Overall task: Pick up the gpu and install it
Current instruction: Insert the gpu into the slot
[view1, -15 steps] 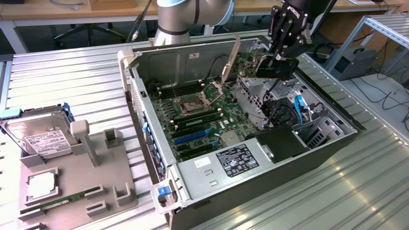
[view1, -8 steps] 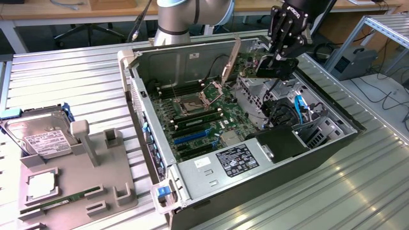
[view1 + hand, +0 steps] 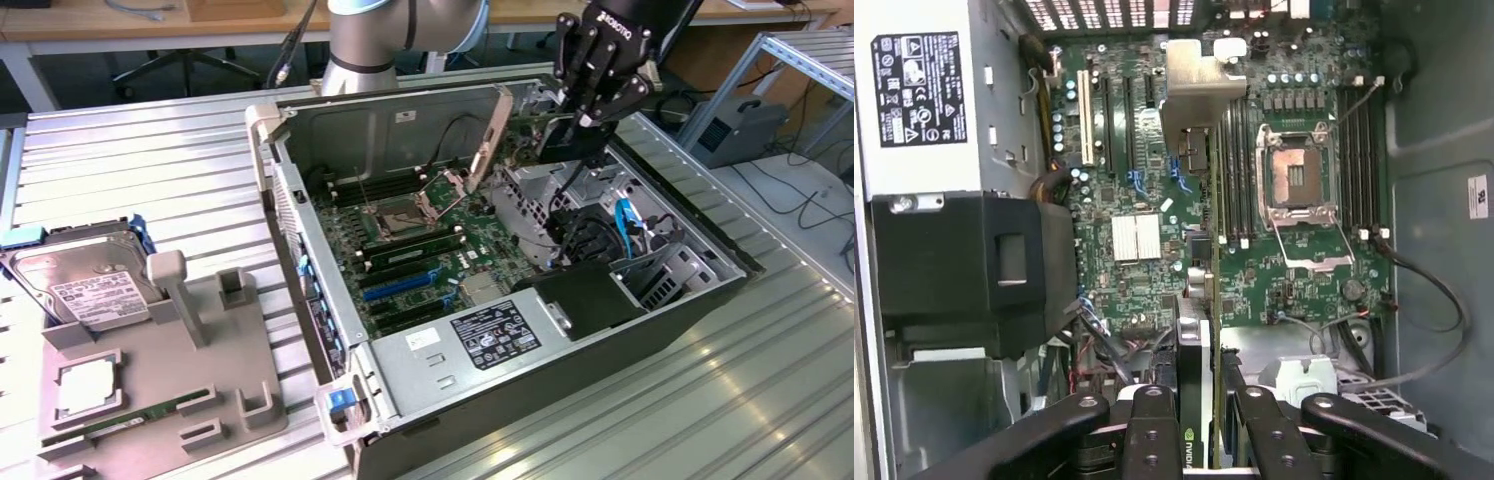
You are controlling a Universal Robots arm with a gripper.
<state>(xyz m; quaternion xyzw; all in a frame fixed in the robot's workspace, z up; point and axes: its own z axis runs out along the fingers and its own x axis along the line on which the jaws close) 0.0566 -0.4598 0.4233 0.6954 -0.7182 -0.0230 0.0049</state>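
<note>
The gpu (image 3: pixel 566 148) hangs as a dark slab under my gripper (image 3: pixel 585 122), above the far right part of the open computer case (image 3: pixel 287 190). From the wrist it appears edge-on: the gpu (image 3: pixel 1194 300) runs from between my fingers out to its silver bracket (image 3: pixel 1199 85), over the green motherboard (image 3: pixel 1274 280). My gripper (image 3: pixel 1194 405) is shut on the card's near end, with black fingers (image 3: pixel 1149 420) pressed on both sides. The card is above the board, not seated in the expansion slots (image 3: pixel 1104 120).
The CPU socket (image 3: pixel 1294 180) is open, with memory slots beside it. The power supply (image 3: pixel 494 335) and a black shroud (image 3: pixel 974 270) fill the case's near end. A grey holder (image 3: pixel 160 400) at the exterior view's left carries a hard drive (image 3: pixel 87 285) and a green memory stick (image 3: pixel 134 415).
</note>
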